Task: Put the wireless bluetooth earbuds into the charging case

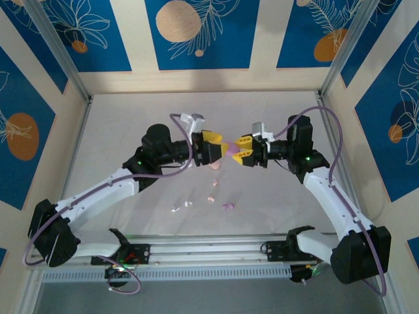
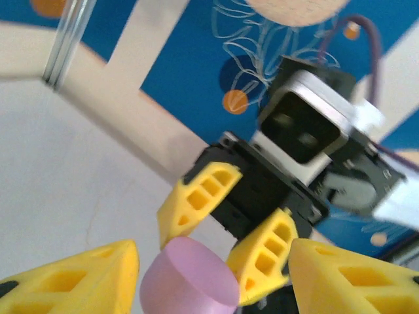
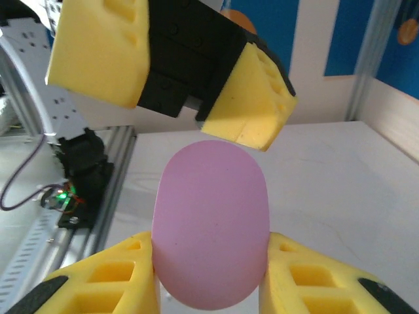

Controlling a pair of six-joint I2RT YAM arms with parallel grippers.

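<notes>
1 smooth pink pebble-shaped case in clamped right pincer | left pincer apart | 5 tiny glossy buds on counter

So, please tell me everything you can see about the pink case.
The case is a smooth, matte, pale pink oval pebble with no seam visible. It hangs in the air above the table. The right gripper clamps its sides; the left gripper stands open at its far end.

Smooth lilac pebble-shaped charging case: aloft, clamped between the fingers of the right gripper. Tiny glossy white, pink and purple earbuds: scattered loose on the surface.
</notes>
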